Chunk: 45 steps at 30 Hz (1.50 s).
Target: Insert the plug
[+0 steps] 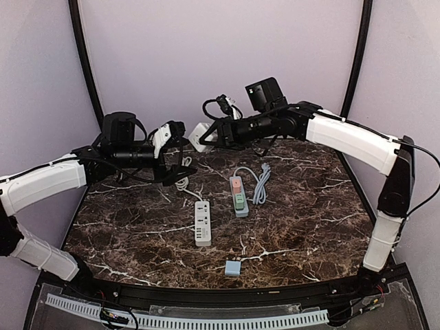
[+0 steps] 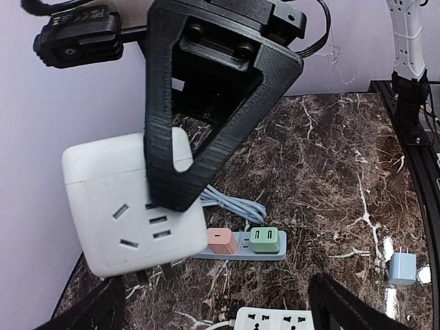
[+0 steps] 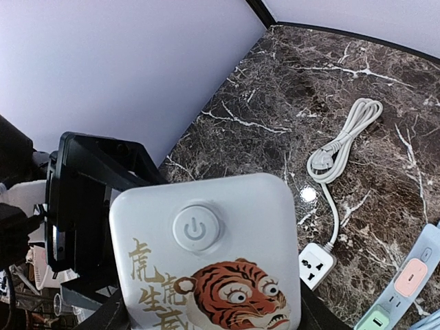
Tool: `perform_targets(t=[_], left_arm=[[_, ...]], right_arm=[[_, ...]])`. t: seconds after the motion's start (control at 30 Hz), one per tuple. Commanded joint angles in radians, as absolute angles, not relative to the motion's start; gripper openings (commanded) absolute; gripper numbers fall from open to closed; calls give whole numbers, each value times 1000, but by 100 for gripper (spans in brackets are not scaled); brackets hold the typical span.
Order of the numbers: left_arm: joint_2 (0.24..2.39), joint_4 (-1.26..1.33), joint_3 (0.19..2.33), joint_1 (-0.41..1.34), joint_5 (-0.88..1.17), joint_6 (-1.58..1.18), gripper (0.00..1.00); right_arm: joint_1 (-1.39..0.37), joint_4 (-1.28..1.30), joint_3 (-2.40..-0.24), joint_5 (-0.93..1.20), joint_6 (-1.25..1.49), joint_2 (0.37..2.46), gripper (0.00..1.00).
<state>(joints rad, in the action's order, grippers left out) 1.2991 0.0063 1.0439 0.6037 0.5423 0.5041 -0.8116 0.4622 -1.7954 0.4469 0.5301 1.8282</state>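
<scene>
two arms are seen high over the dark marble table, and their grippers are brought close together in the air at the far side. the white cube adapter (the one with a power button and a tiger picture on one face) is clamped between the fingers of the right gripper, well above the table. short dark prongs are seen under it in the left wrist view, and socket holes are seen on the face turned to the left arm. the left gripper is placed near the cube, with its jaws spread wide and nothing between them. on the table below, a white power strip is laid near the middle, and a grey-blue strip with a pink and a green part is laid to its right, apart from it. a small blue charger is placed near the front edge. a grey coiled cable is laid beside the grey-blue strip.
</scene>
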Motion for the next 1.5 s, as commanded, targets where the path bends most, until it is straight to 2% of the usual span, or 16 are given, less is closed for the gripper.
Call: perform_targets(t=[0.0,0.13,0.23,0.4,0.6,0.73,1.07,1.23,1.47], left_arm=[[1351,32,1093,672,369,531,92],[1385,89,1101,706,256,523,86],[1395,133,1096,712,205,521,85],[1361,45,1101,712,251,611,91],[1299,-283,1153,669,426,749,93],[1252,-400,1172,610,601,737,93],[1338,-571,1325,529,913,715,92],[1443,-681,1446,526,1044,728,89],[1490,-677,1491,528,1143,681,84]], right_arm=[[-822,466,-1837,434,513,1838,17],[-825,465,-1833,431,511,1835,17],[-828,466,-1833,432,509,1836,17],[-828,468,-1825,417,502,1827,17],[-825,471,-1795,395,430,1789,17],[-822,448,-1737,425,303,1739,16],[-824,327,-1541,686,78,1628,13],[-851,273,-1487,683,-48,1590,9],[-869,269,-1523,678,-113,1617,8]])
